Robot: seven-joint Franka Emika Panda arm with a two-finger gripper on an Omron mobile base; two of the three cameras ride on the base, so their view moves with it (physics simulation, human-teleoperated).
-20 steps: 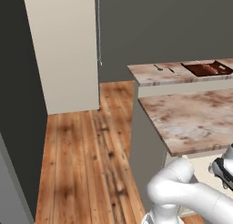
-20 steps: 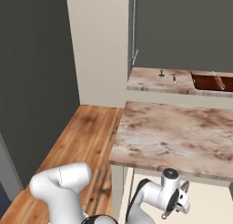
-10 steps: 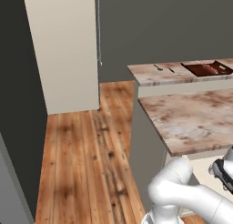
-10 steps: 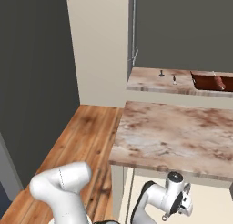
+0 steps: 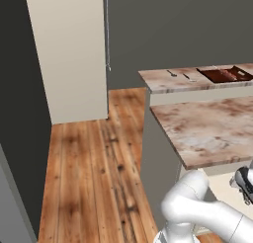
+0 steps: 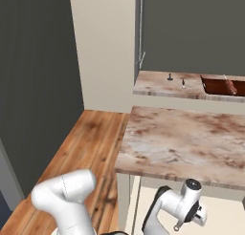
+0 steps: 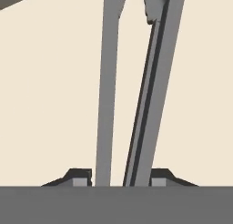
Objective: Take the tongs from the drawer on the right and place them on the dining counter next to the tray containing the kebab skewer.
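The tongs (image 7: pixel 107 104) are two long grey metal arms running up the hand view over the cream drawer floor (image 7: pixel 45 91). My gripper (image 7: pixel 119 177) straddles them, with a gap between the dark left fingertip (image 7: pixel 80 176) and its arm, so it is still open around them. My wrist (image 6: pixel 190 206) hangs low under the near counter's edge, in front of the cream cabinet. Far off, the dining counter (image 6: pixel 153 83) carries the dark reddish-brown tray (image 6: pixel 222 85) with the kebab skewer (image 6: pixel 229 84) in it. The tray (image 5: pixel 222 74) sits at the far right of that slab.
A near marbled counter (image 5: pixel 207 128) lies between me and the dining counter. Two small dark items (image 6: pixel 169 78) (image 6: pixel 183 81) stand left of the tray. A tall cream cabinet (image 5: pixel 69 54) rises at the left beside a wooden floor (image 5: pixel 94 168).
My wrist has slid slightly to the right and lower beneath the near counter's edge. The base views have not otherwise shifted.
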